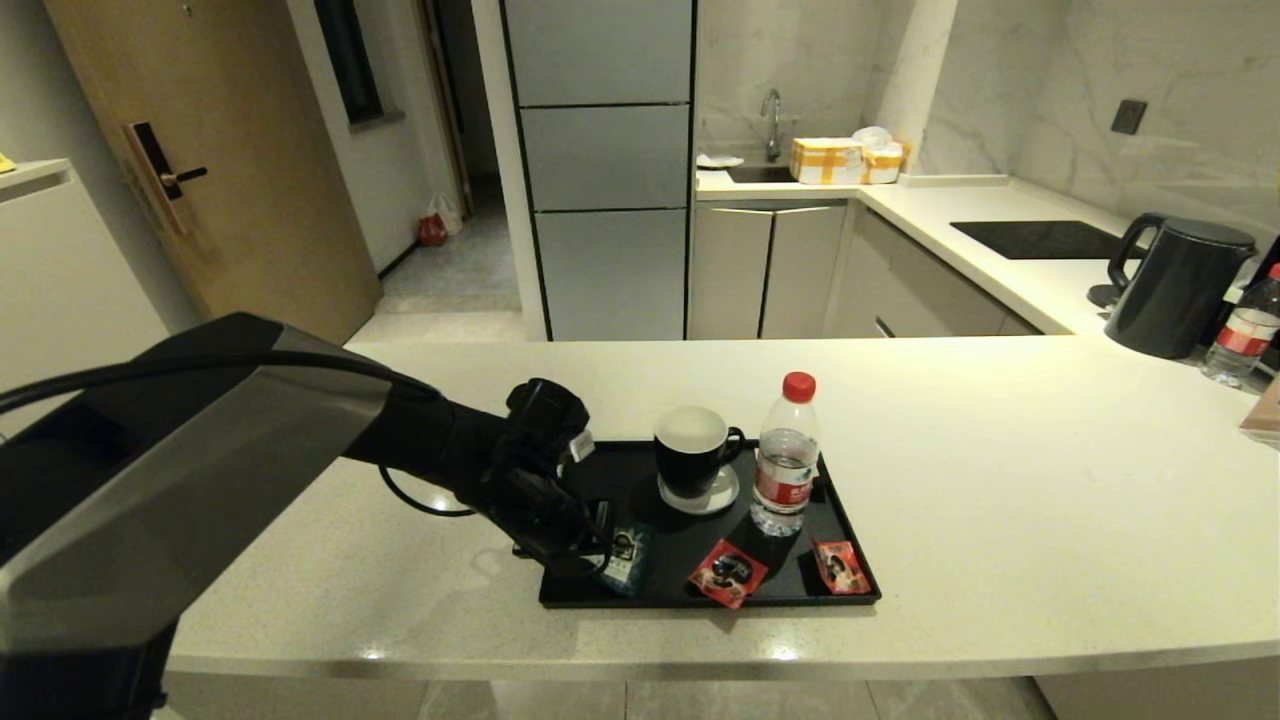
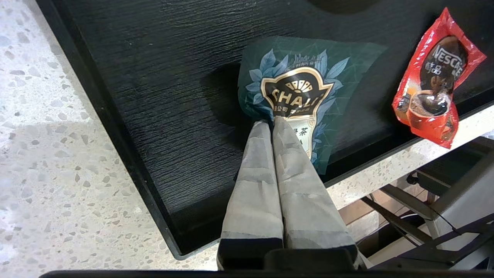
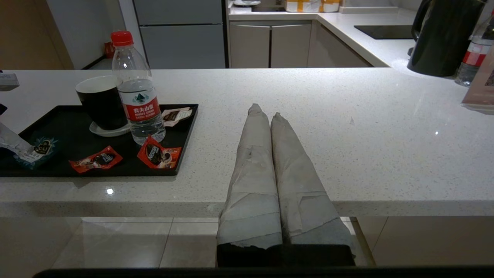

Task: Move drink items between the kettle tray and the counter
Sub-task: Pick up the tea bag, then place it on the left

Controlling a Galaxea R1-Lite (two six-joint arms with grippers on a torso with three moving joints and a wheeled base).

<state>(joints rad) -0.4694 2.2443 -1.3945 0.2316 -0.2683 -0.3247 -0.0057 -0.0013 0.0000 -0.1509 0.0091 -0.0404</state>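
The left arm reaches in from the left over the pale speckled bench (image 1: 1000, 500), and its left gripper (image 1: 600, 560) is down at the near left corner of the black kettle tray (image 1: 640, 470). From the wrist camera its two fingers (image 2: 256, 154) are pressed together on the edge of a dark teal sachet (image 2: 297, 88), which lies on the tray floor close to the near rim.

Next along the near edge of the tray lies a red sachet (image 1: 728, 573), then a second red sachet (image 1: 839, 565) at the near right corner; the first lies tilted over the near rim, and the two are apart from each other. Behind them, a black mug (image 1: 692, 450) with a white inside stands on a small saucer (image 1: 700, 495) near the tray's middle. Just right of it the clear water bottle (image 1: 786, 460) stands upright on the tray with its red cap on.

Further right the bench carries nothing near the tray. At the far right, on the back run of the bench, are a black kettle (image 1: 1175, 285) and another bottle (image 1: 1243, 330).

The right gripper (image 3: 264, 112) hangs in front of the bench edge, right of the tray, its fingers together and holding nothing.
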